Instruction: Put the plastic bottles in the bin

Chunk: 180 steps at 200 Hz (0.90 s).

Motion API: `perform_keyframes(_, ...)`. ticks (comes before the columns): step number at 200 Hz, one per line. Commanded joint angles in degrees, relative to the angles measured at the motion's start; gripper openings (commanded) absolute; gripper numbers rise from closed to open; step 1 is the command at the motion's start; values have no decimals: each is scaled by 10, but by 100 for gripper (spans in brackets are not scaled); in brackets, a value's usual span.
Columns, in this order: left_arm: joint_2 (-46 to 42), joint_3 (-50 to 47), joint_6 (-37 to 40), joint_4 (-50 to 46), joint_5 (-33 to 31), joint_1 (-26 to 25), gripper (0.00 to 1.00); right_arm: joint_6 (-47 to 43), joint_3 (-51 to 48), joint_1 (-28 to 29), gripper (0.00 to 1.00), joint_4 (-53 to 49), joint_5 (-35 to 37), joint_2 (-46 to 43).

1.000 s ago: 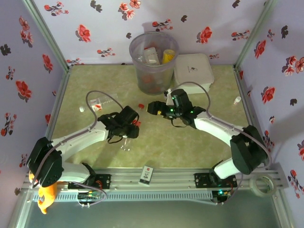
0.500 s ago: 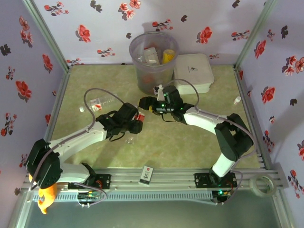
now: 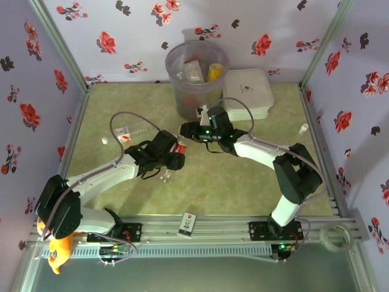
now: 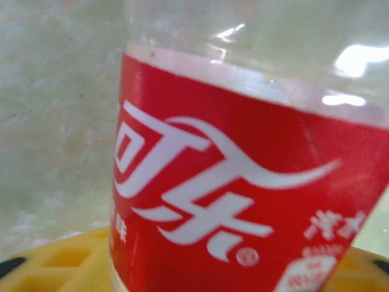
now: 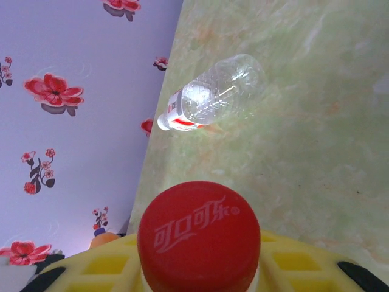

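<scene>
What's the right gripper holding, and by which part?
Right gripper is shut on the red cap of a red-labelled clear bottle. Whether the left gripper grips its body cannot be told.

Bottle (image 4: pixel 243 201) blurred — cut off top, bottom

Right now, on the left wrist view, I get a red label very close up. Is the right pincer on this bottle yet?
Observer: Yes. The right pincer is shut on the red cap of that bottle.
Operator: Is any other bottle lying loose?
Observer: A clear bottle lies on its side on the table, to the left of both pincers in the top view.
</scene>
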Motion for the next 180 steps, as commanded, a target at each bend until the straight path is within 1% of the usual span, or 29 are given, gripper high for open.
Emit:
perform_keyframes(1,-16,16,14,54,-18,2,72,-30,33,-4,24,-43,0,-6)
perform_keyframes(15,-24,11,14,56,-18,3,94,-55,52,-9,22,-76,7,-14)
perform_keyframes(19,-27,10,13,55,-18,3,99,-63,58,-10,22,-87,10,-16)
perform_keyframes(22,-29,9,13,56,-18,3,100,-70,63,-11,22,-96,12,-17)
perform_keyframes(49,-63,-7,9,57,-27,6,100,-123,106,-21,21,-163,27,-23)
perform_keyframes(77,-120,-42,-1,58,-44,10,100,-196,166,-31,21,-253,63,-37)
perform_keyframes(111,-192,-95,-29,61,-46,42,100,-282,247,-44,21,-321,114,-70)
perform_keyframes(124,-202,-107,-39,61,-43,55,100,-300,283,-50,20,-331,119,-76)
perform_keyframes(144,-200,-110,-46,61,-43,61,100,-328,340,-56,20,-328,135,-88)
perform_keyframes(180,-182,-108,-53,71,-43,63,100,-339,404,-72,20,-263,181,-102)
